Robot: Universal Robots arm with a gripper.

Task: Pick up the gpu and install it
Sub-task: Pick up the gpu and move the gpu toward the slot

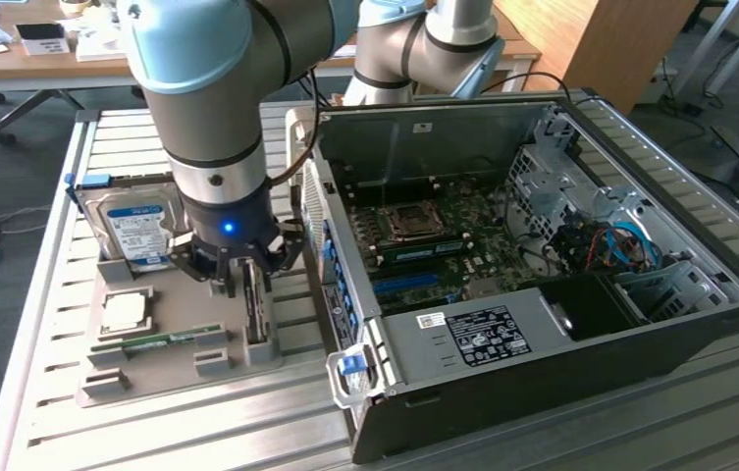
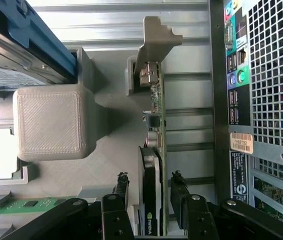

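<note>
From where I'm standing, the grey-and-blue robot arm is reaching straight down over the grey plastic parts tray (image 1: 173,378) that is lying on the slatted metal table (image 1: 605,432), to the exterior view's left of the open black desktop computer case (image 1: 683,324). Its black gripper (image 1: 248,280) is hanging low over the gpu (image 1: 256,314), a thin green circuit-board card with a black cooler on one face and a silver metal bracket at one end.

The card is standing on edge in a slot of the tray, on the side nearest the case. In the wrist view the gripper (image 2: 149,181) is straddling the gpu (image 2: 157,125). One black finger (image 2: 122,186) is sitting just beside the cooler face and the other is just beside the bare board face. The jaws are standing apart with a sliver of gap on each side, so nothing is being clamped. The bracket end is pointing away from the gripper.

Also in the tray, a boxy hard drive with a blue-white label (image 1: 140,231) is leaning upright, a square silver processor chip (image 1: 125,312) is lying flat, and a narrow green memory stick (image 1: 160,342) is lying beside it.
</note>
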